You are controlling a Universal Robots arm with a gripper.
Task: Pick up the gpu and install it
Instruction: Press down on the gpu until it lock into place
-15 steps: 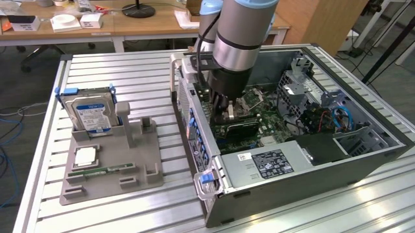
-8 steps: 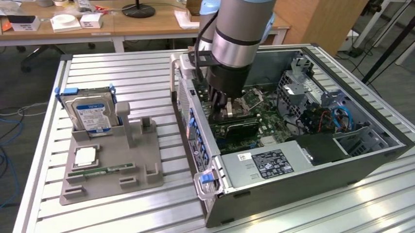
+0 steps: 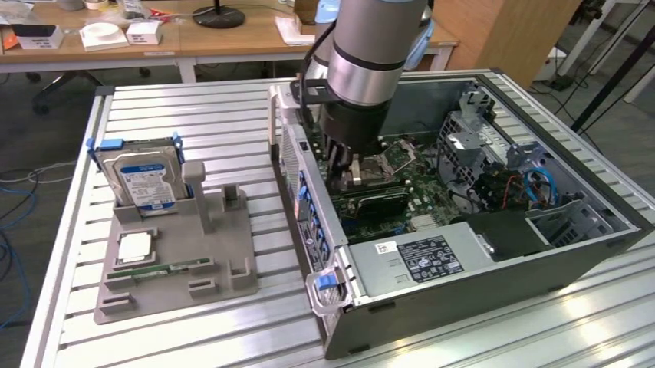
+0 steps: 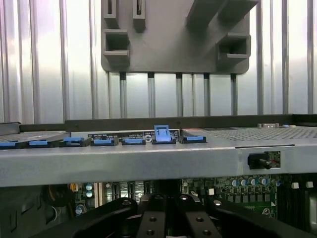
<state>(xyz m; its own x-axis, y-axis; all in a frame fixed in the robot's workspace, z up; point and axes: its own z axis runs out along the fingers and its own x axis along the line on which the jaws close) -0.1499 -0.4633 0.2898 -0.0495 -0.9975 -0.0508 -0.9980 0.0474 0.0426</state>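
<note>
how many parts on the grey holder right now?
3. Hard drive upright at the holder's far end; square chip flat just in front of it; memory stick flat, nearer the camera. The drive may hide something behind it.

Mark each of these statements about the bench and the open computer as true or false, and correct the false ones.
1. The arm reaches down inside the open computer case. True.
2. The hard drive lies flat inside the case. False: it stands upright in the grey holder on the table.
3. The case lies on the exterior view's right of the grey holder. True.
4. The gripper hangs over the hard drive. False: it is above the motherboard, near the graphics card.
5. The case's side is closed. False: it is open.
</note>
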